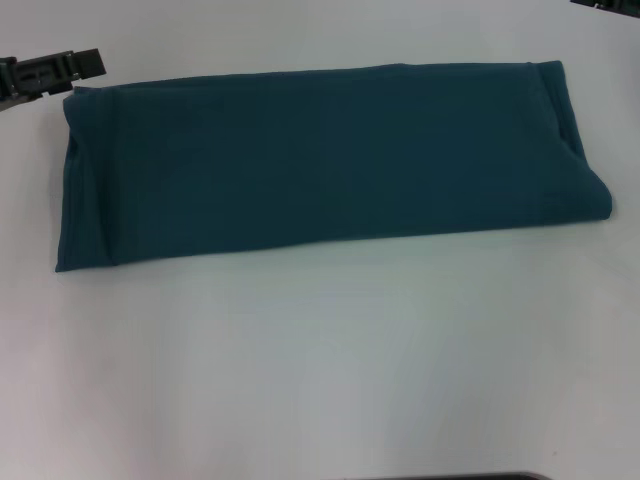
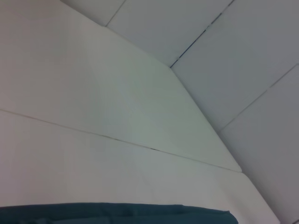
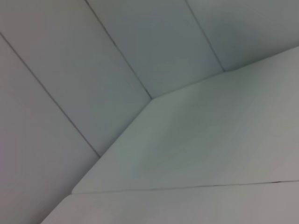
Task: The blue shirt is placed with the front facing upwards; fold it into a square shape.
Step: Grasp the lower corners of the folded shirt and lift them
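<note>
The blue shirt (image 1: 320, 165) lies on the white table (image 1: 320, 360), folded into a long flat band running left to right, with its plain teal back showing. My left gripper (image 1: 88, 66) hovers just off the band's far left corner, apart from the cloth. Only a dark sliver of my right gripper (image 1: 608, 4) shows, beyond the band's far right corner. In the left wrist view an edge of the blue shirt (image 2: 117, 213) shows. The right wrist view holds no cloth.
Bare white tabletop (image 1: 320, 380) stretches in front of the shirt. White wall panels (image 2: 243, 56) rise behind the table's far edge. A dark strip (image 1: 480, 477) sits at the table's near edge.
</note>
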`<move>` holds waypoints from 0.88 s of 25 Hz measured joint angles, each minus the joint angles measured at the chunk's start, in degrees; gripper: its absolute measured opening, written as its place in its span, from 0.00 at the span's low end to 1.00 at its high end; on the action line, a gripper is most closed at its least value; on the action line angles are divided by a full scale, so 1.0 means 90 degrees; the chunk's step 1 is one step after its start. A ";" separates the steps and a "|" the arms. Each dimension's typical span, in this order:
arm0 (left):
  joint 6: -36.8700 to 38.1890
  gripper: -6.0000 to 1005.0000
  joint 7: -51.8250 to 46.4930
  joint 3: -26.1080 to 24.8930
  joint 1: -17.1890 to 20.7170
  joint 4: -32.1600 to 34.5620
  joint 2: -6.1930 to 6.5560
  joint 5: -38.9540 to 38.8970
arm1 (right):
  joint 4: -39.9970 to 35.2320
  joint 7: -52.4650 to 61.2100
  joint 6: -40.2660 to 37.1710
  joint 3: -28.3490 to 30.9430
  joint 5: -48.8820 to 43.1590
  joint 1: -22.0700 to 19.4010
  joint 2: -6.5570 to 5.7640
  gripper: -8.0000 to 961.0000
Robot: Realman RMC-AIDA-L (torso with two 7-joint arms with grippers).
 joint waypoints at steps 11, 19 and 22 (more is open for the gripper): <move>0.0008 0.76 0.0123 0.0007 0.0022 0.0010 -0.0060 -0.0003 | 0.0036 0.0015 -0.0066 0.0001 0.0002 -0.0013 0.0006 0.94; 0.0012 0.76 0.0133 0.0007 0.0031 0.0008 -0.0068 -0.0003 | 0.0040 0.0019 -0.0088 -0.0013 0.0003 -0.0044 0.0006 0.94; 0.0023 0.76 0.0154 0.0007 0.0027 0.0005 -0.0068 -0.0003 | 0.0045 0.0012 -0.0099 -0.0023 -0.0013 -0.0049 0.0005 0.93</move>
